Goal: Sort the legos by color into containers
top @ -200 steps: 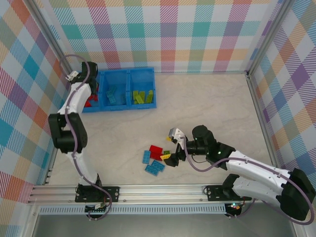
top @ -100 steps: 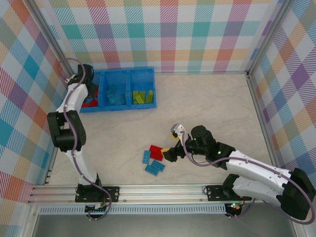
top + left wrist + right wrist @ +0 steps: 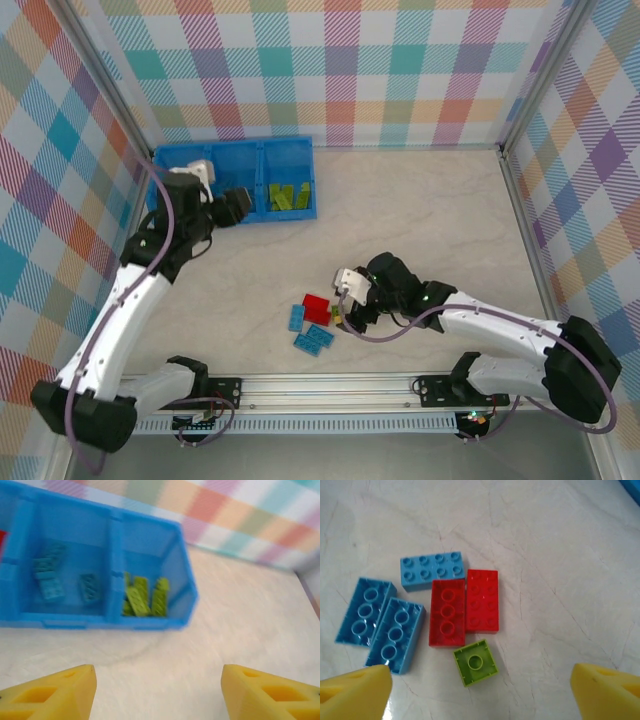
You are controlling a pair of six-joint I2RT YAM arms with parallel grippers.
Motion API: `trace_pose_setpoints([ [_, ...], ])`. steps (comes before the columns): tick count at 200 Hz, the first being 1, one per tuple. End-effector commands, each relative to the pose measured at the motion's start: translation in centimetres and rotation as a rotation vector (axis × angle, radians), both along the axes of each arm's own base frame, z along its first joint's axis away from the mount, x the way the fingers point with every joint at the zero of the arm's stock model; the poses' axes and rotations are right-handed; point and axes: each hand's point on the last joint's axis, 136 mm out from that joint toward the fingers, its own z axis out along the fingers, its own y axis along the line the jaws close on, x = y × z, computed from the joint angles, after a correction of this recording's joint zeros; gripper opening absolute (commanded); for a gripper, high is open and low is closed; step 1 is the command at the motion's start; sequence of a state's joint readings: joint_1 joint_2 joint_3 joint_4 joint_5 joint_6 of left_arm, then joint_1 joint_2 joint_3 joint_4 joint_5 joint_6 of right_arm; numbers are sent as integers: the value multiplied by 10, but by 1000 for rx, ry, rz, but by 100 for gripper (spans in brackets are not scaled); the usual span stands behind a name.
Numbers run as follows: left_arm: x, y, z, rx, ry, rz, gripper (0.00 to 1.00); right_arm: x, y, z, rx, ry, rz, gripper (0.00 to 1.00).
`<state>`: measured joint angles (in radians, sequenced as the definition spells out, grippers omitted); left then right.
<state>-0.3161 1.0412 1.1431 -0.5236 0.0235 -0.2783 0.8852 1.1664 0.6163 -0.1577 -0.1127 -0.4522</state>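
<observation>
Hovering open and empty: right pincer (image 3: pixel 480 695) over loose legos (image 3: pixel 447 612), left pincer (image 3: pixel 160 695) before the containers (image 3: pixel 100 623).

Plaid walls (image 3: pixel 340 60), pale marbled tabletop (image 3: pixel 430 200)

1. The containers (image 3: pixel 288 148), three joined bright blue open-top bins, are standing upright at the upper left of the top view.
2. The lime green legos (image 3: pixel 142 597) are lying jumbled in the right bin; the light blue legos (image 3: pixel 50 575) are lying in the middle bin.
3. At centre left of the right wrist view, three light blue bricks (image 3: pixel 432 570), two red bricks (image 3: pixel 482 600) touching side by side and one lime green square (image 3: pixel 476 662) are lying flat.
</observation>
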Motion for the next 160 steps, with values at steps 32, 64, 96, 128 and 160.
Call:
trace_pose_setpoints([
  [32,-101,-70,-48,322,-30,-659,79,-9,2,-54,-217,-76,317,89],
  [64,-139,-62,-80,523,-13,-893,90,-8,10,-69,-229,-33,334,87],
  [96,-161,-48,-105,634,-27,-1011,94,-3,15,-75,-237,-19,324,86],
  [128,-186,-49,-127,659,-91,-1175,95,-6,14,-77,-249,14,344,68],
  [160,-198,-49,-146,672,-98,-1271,95,-8,11,-78,-267,42,350,47],
])
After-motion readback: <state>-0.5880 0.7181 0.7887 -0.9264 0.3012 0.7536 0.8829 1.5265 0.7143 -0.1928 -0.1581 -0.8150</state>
